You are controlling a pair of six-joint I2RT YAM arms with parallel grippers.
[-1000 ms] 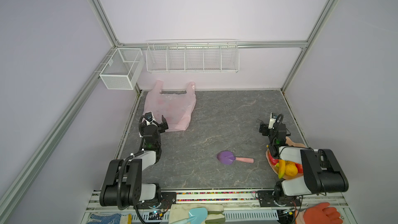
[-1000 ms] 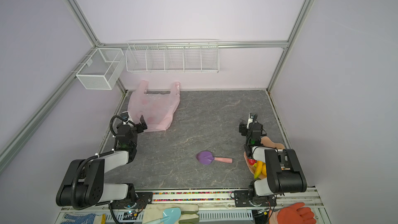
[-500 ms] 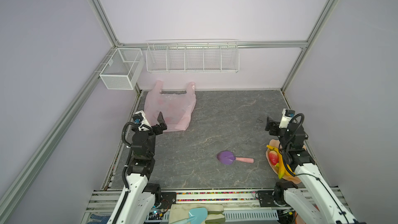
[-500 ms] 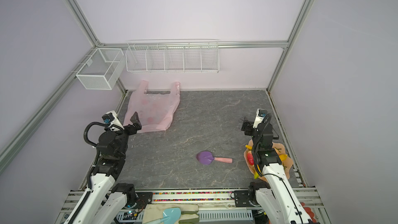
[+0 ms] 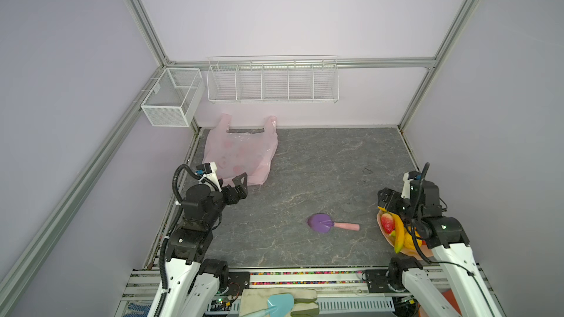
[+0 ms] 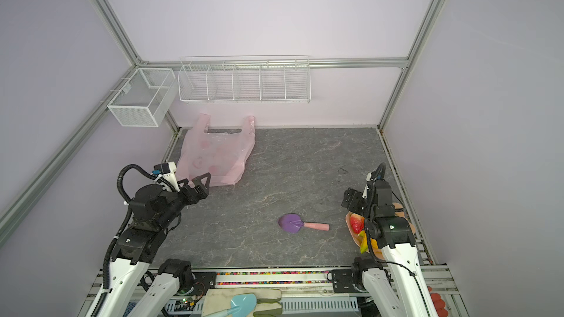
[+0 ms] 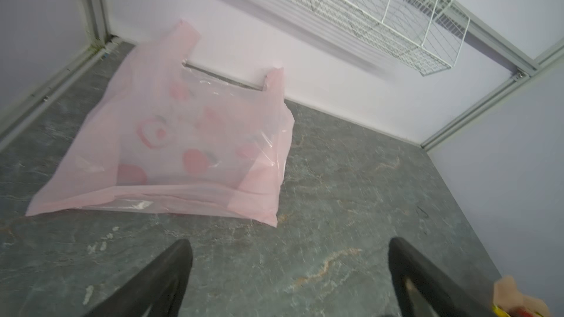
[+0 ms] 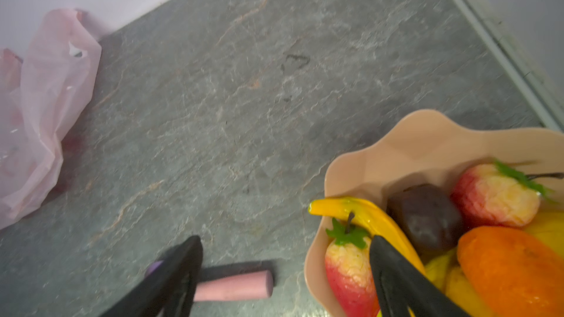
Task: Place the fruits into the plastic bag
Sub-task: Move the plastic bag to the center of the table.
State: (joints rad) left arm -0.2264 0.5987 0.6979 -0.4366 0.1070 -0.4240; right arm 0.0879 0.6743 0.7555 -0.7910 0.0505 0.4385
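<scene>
The pale-pink plastic bag (image 5: 241,154) (image 6: 216,157) lies flat at the back left, its handle loops against the back wall; it also shows in the left wrist view (image 7: 183,135). The fruits sit heaped on a tan wavy plate (image 8: 396,154) at the front right: a strawberry (image 8: 351,269) (image 5: 387,222), a banana (image 8: 366,214), a dark plum (image 8: 424,218), another strawberry (image 8: 494,196) and an orange one (image 8: 512,269). My left gripper (image 5: 232,182) (image 7: 290,243) hovers open and empty just in front of the bag. My right gripper (image 5: 385,199) (image 8: 285,240) hangs open, empty, over the plate's back-left rim.
A purple scoop (image 5: 320,223) with a pink handle (image 8: 235,289) lies on the grey stone floor left of the plate. White wire baskets (image 5: 273,82) (image 5: 172,97) hang on the back and left walls. Gloves and a blue scoop (image 5: 279,303) lie beyond the front rail.
Both arms have unfolded and risen from their low resting pose. The left gripper now points at the bag, the right one stands above the plate's edge. Nothing was taken hold of.
</scene>
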